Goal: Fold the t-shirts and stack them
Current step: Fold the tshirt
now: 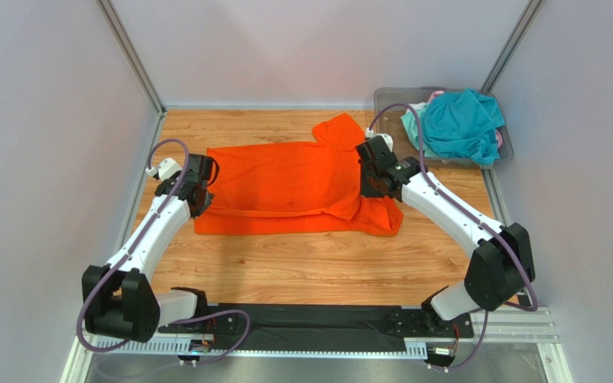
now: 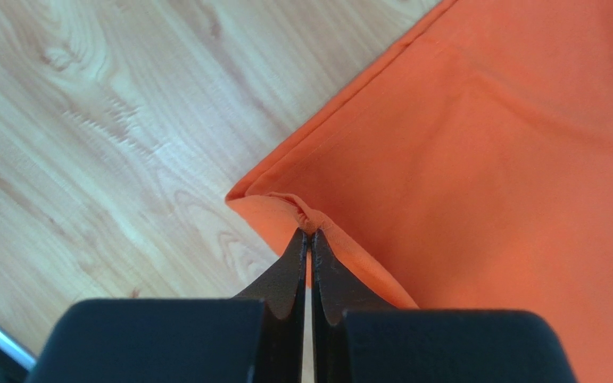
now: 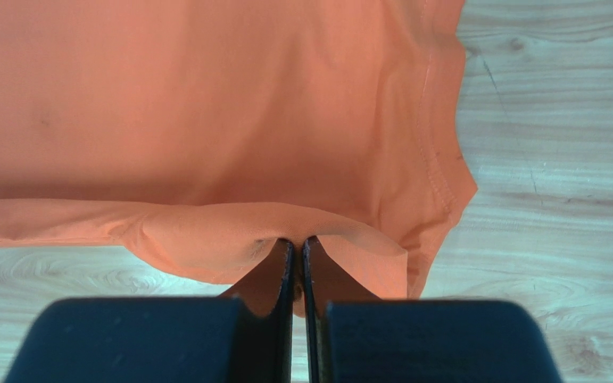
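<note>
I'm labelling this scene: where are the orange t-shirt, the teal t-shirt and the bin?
orange t-shirt [image 1: 286, 179]: top view, middle of its body.
teal t-shirt [image 1: 461, 124]: top view, crumpled middle.
bin [image 1: 387, 102]: top view, bare clear wall.

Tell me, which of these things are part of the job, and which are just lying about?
Part of the job: orange t-shirt, pinched by the left gripper and right gripper; teal t-shirt, heaped at the far right.
Just lying about: clear bin under it; wooden table.
</note>
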### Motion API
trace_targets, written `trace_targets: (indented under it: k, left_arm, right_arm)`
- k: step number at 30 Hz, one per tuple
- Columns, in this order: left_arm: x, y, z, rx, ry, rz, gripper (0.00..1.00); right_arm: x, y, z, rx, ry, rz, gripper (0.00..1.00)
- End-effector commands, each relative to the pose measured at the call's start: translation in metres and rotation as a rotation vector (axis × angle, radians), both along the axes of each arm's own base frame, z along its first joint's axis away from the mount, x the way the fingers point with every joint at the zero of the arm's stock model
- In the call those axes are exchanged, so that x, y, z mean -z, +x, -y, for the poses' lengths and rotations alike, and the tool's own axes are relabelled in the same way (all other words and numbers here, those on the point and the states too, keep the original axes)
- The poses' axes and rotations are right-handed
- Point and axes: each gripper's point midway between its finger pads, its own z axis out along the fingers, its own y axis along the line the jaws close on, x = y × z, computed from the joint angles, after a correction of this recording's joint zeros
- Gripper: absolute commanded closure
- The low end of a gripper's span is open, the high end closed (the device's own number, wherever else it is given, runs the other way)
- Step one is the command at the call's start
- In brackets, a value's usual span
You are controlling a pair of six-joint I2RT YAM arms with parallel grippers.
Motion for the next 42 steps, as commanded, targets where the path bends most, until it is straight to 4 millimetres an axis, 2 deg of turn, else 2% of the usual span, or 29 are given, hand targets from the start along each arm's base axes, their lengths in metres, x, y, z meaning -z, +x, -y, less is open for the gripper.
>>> trace_targets:
  k: [1, 4, 8, 10, 12, 13, 14, 15, 16, 17, 18, 19, 20, 21, 22, 23, 24, 25, 26, 27, 28, 30, 31, 33, 34, 37, 40, 41, 42]
  left_arm:
    - [-0.009, 0.023, -0.005, -0.002, 0.033, 0.028, 1.0]
    - [-0.002, 0.033, -0.007, -0.01, 0.039, -0.004, 1.0]
    - [0.005, 0.053, -0.01, -0.02, 0.043, -0.031, 1.0]
    - [0.02, 0.063, -0.013, -0.02, 0.052, -0.071, 1.0]
    - [0.021, 0.076, -0.014, -0.017, 0.043, -0.08, 1.0]
    - [0.033, 0.079, -0.013, -0.003, 0.044, -0.122, 1.0]
    - [0.029, 0.084, -0.013, -0.001, 0.037, -0.132, 0.91]
    - [0.03, 0.085, -0.012, 0.004, 0.032, -0.147, 0.81]
    - [0.031, 0.085, -0.009, 0.021, 0.024, -0.164, 0.49]
    - [0.027, 0.087, -0.009, 0.029, 0.02, -0.157, 0.31]
    - [0.019, 0.087, -0.007, 0.038, 0.016, -0.141, 0.1]
    - [0.014, 0.085, -0.005, 0.048, 0.005, -0.132, 0.01]
    - [0.013, 0.081, -0.005, 0.051, 0.002, -0.129, 0.0]
    - [0.001, 0.078, -0.002, 0.058, -0.016, -0.091, 0.0]
    - [0.001, 0.071, -0.001, 0.07, -0.023, -0.094, 0.0]
    - [0.0, 0.066, 0.001, 0.081, -0.033, -0.089, 0.0]
    - [-0.011, 0.061, 0.004, 0.097, -0.049, -0.054, 0.0]
    - [-0.003, 0.051, 0.012, 0.133, -0.089, -0.073, 0.0]
    - [-0.003, 0.044, 0.017, 0.167, -0.104, -0.075, 0.0]
    - [-0.01, 0.037, 0.021, 0.196, -0.121, -0.045, 0.0]
    - [0.004, 0.024, 0.029, 0.229, -0.16, -0.065, 0.0]
    - [0.002, 0.018, 0.034, 0.274, -0.175, 0.004, 0.0]
    - [0.02, 0.004, 0.034, 0.278, -0.178, -0.017, 0.0]
    - [0.019, 0.007, 0.038, 0.312, -0.182, 0.063, 0.0]
    - [0.031, 0.0, 0.039, 0.318, -0.193, 0.05, 0.0]
    - [0.035, 0.004, 0.05, 0.379, -0.224, 0.074, 0.0]
    - [0.041, 0.007, 0.049, 0.391, -0.214, 0.043, 0.0]
    - [0.046, 0.008, 0.048, 0.386, -0.209, 0.023, 0.0]
    - [0.046, 0.01, 0.047, 0.39, -0.202, 0.021, 0.0]
  right_arm:
    - [-0.017, 0.025, -0.006, -0.046, 0.006, 0.049, 1.0]
    - [-0.014, 0.037, -0.006, -0.052, -0.005, 0.041, 0.99]
    - [0.009, 0.061, -0.002, -0.074, -0.014, -0.011, 0.97]
    - [0.012, 0.087, -0.008, -0.124, 0.012, 0.044, 0.97]
    - [0.025, 0.111, -0.017, -0.242, 0.025, 0.067, 0.95]
    - [0.027, 0.118, -0.02, -0.272, 0.014, 0.07, 0.89]
    - [0.035, 0.131, -0.022, -0.285, -0.013, 0.066, 0.84]
    - [0.036, 0.135, -0.021, -0.315, -0.043, 0.058, 0.73]
    - [0.04, 0.14, -0.016, -0.297, -0.069, 0.042, 0.41]
    - [0.022, 0.154, -0.019, -0.279, -0.07, 0.067, 0.35]
    - [0.038, 0.143, -0.015, -0.263, -0.085, -0.027, 0.32]
    - [0.036, 0.139, -0.015, -0.257, -0.077, -0.045, 0.22]
    - [0.034, 0.135, -0.018, -0.25, -0.066, -0.054, 0.18]
    - [0.024, 0.127, -0.018, -0.229, -0.042, -0.037, 0.07]
    - [0.023, 0.119, -0.02, -0.222, -0.018, -0.034, 0.0]
    - [0.017, 0.111, -0.025, -0.223, 0.01, -0.02, 0.0]
    - [0.03, 0.097, -0.026, -0.221, 0.034, -0.036, 0.0]
    - [0.01, 0.084, -0.036, -0.219, 0.137, -0.009, 0.0]
    - [0.005, 0.08, -0.045, -0.227, 0.19, 0.018, 0.0]
    - [0.026, 0.058, -0.045, -0.225, 0.221, -0.038, 0.0]
    - [0.015, 0.046, -0.056, -0.236, 0.306, -0.029, 0.0]
    - [0.027, 0.028, -0.068, -0.267, 0.358, -0.043, 0.0]
    - [0.029, 0.024, -0.071, -0.273, 0.367, -0.044, 0.0]
    - [0.034, 0.023, -0.079, -0.287, 0.374, -0.036, 0.0]
    - [0.043, 0.023, -0.082, -0.291, 0.366, -0.054, 0.0]
    - [0.06, 0.029, -0.086, -0.29, 0.308, -0.081, 0.01]
    - [0.066, 0.044, -0.082, -0.272, 0.201, -0.065, 0.05]
    - [0.081, 0.042, -0.077, -0.272, 0.147, -0.1, 0.05]
    - [0.084, 0.046, -0.074, -0.263, 0.11, -0.097, 0.07]
